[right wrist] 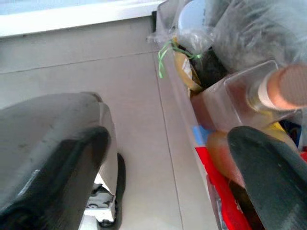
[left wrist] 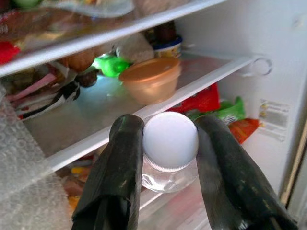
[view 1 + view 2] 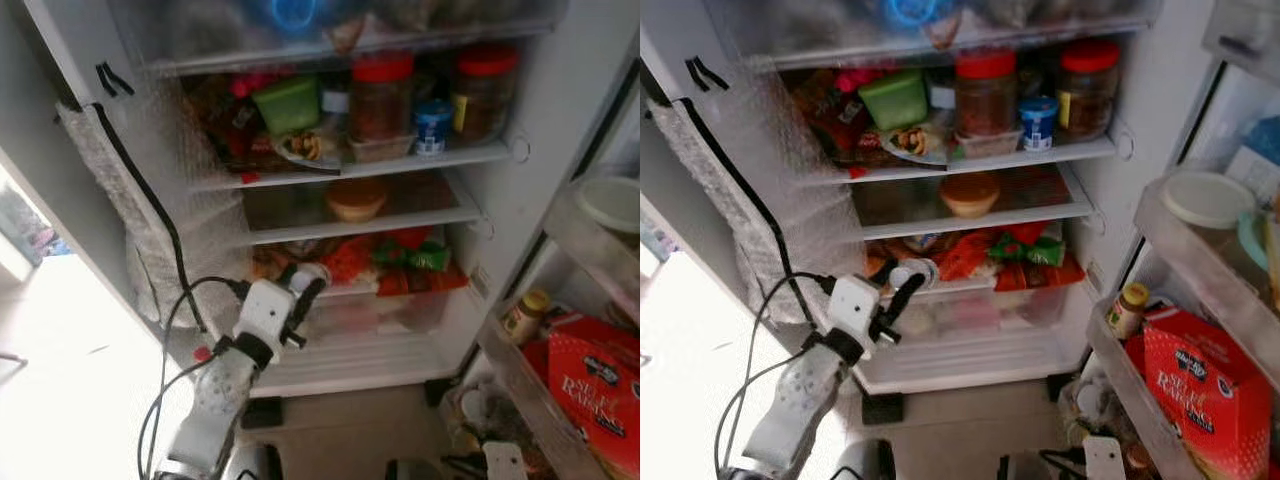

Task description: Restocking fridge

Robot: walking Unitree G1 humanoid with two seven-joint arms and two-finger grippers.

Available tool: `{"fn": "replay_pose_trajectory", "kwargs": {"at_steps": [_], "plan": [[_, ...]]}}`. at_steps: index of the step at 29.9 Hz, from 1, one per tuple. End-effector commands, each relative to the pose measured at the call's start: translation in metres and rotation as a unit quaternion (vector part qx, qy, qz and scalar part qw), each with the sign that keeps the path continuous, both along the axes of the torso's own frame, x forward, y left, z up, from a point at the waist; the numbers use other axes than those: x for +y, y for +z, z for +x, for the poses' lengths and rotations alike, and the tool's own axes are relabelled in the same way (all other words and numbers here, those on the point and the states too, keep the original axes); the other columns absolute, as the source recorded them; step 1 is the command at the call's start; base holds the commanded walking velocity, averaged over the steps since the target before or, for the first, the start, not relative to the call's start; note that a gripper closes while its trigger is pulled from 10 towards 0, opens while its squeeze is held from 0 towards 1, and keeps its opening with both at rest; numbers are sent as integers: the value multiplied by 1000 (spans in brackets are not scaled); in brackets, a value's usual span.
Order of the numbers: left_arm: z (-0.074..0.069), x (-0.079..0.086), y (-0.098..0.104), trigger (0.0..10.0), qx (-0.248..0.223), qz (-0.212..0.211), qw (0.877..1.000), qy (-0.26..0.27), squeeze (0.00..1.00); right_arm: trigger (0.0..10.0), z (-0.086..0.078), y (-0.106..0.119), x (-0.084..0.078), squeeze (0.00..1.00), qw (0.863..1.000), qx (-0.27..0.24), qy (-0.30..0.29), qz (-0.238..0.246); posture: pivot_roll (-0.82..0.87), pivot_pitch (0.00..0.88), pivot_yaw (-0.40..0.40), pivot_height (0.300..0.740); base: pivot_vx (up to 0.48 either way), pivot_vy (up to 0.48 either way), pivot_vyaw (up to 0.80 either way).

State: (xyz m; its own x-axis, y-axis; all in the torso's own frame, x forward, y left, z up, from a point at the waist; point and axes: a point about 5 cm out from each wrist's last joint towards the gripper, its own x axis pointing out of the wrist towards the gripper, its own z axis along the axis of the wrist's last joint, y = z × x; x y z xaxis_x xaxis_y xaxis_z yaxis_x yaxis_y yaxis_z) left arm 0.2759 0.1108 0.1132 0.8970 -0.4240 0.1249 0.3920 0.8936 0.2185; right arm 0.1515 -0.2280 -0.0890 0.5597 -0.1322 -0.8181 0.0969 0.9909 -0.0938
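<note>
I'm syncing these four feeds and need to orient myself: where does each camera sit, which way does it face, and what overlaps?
Left eye view: on the head, facing forward and down into the open fridge; the left arm reaches in.
Right eye view: the head's other eye, same scene; the left gripper shows.
Left wrist view: on the left wrist, looking along its fingers, which clamp a white-capped bottle before the shelves.
Right wrist view: on the right wrist, facing the floor tiles beside the door bins.
Shared: the orange tub appears in eye and left wrist views.
</note>
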Motion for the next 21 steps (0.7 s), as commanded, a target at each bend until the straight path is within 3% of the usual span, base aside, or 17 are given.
{"fn": "replay_pose_trajectory", "kwargs": {"at_steps": [1,15,21], "plan": [[0,-7,4,10000,-6,-8,1000,-10,0,10000,-6,-4,8,0,1000,11,2,17,-58,47,68,615,307,0,-488],[0,-5,5,10000,-12,1,1000,-5,0,10000,-5,-4,8,0,1000,11,5,15,-57,62,68,615,309,0,0],[2,11,7,10000,-29,22,997,64,0,10000,-5,-4,8,0,1000,12,6,15,-55,66,66,615,296,0,0]]}}
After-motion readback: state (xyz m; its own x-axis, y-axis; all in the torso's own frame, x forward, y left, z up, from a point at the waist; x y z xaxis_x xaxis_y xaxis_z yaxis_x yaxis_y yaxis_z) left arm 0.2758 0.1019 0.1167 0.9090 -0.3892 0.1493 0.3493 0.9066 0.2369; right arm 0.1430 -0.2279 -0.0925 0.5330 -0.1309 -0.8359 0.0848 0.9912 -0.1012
